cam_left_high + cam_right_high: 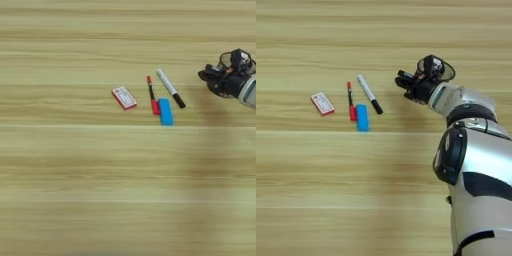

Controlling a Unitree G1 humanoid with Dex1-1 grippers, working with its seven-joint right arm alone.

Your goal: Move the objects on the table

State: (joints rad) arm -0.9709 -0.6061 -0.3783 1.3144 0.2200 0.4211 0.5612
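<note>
The pincer (403,82) hangs over the tabletop (381,175) at the right of the scene, its black fingers pointing toward nine o'clock, at the cluster of small items. Whether the fingers stand wide or narrow I cannot tell, since they read as one dark mass; a black mesh cup shows at them, so it seems to carry that. Behind it, toward four o'clock, the silver forearm (456,100) bends back to the robot's body at the lower right, a pose that suits a sideways reach along the wood rather than a drop from above.

Nearest the pincer among the loose items, at its nine o'clock and apart from it, lies the white marker (368,92), slanted so its black cap points toward five o'clock and its bare end toward eleven. Its cap end is the closest part to the fingers, so I judge it the easiest next pick.

Further out the same way, the blue block (362,117) lies flat with its long side running twelve to six, and the red pen (350,100) lies just beside it at its ten o'clock, the pen's lower end touching or almost touching the block; I cannot tell which. That closeness could make either one shift when the other is taken.

Farthest, well apart at nine o'clock of the pen, the red-and-white card box (322,104) rests flat, turned slightly askew.
</note>
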